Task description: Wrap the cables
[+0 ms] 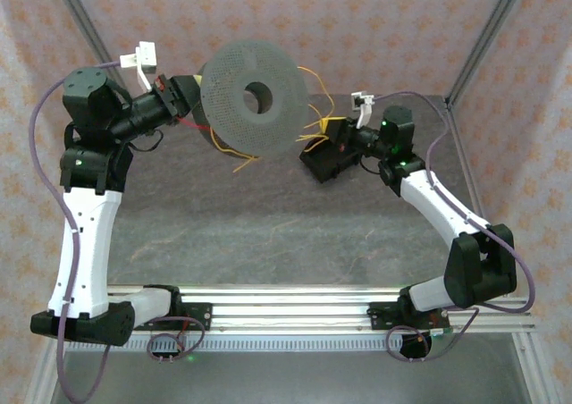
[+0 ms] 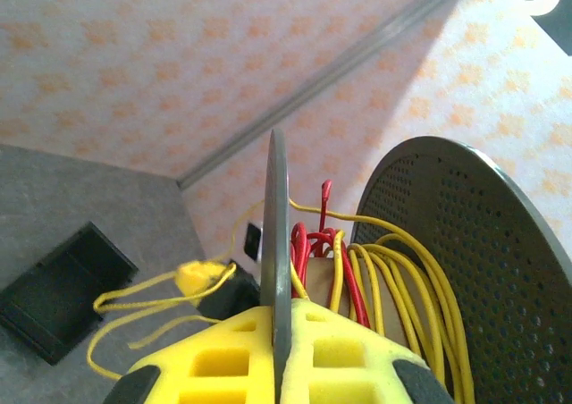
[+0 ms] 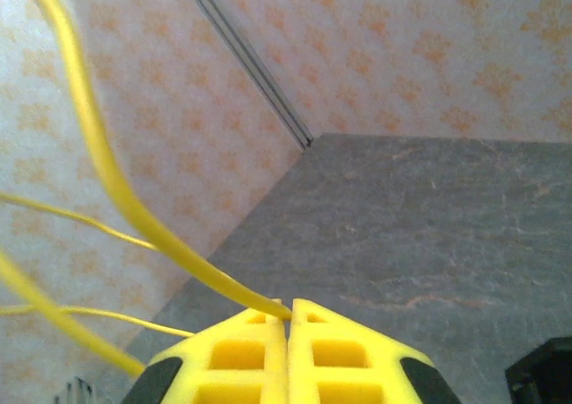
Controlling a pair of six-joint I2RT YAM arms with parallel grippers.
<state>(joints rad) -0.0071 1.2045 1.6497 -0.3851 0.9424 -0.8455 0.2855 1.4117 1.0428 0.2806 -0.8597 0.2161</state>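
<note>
A grey perforated spool (image 1: 250,96) hangs above the table's back left. My left gripper (image 1: 189,94) is shut on one of its flanges. In the left wrist view the yellow pads (image 2: 223,350) pinch that thin flange (image 2: 278,225) edge-on, and yellow and red cables (image 2: 375,270) are coiled round the core between it and the second flange (image 2: 483,252). Loose yellow cables (image 1: 313,122) trail from the spool to my right gripper (image 1: 327,132). In the right wrist view that gripper (image 3: 288,307) is shut on one yellow cable (image 3: 116,194), which rises up and to the left.
A black box (image 1: 329,164) lies on the grey table (image 1: 268,225) under my right gripper, also the black box (image 2: 58,301) in the left wrist view. Patterned walls and metal frame posts (image 1: 483,37) close in the back and sides.
</note>
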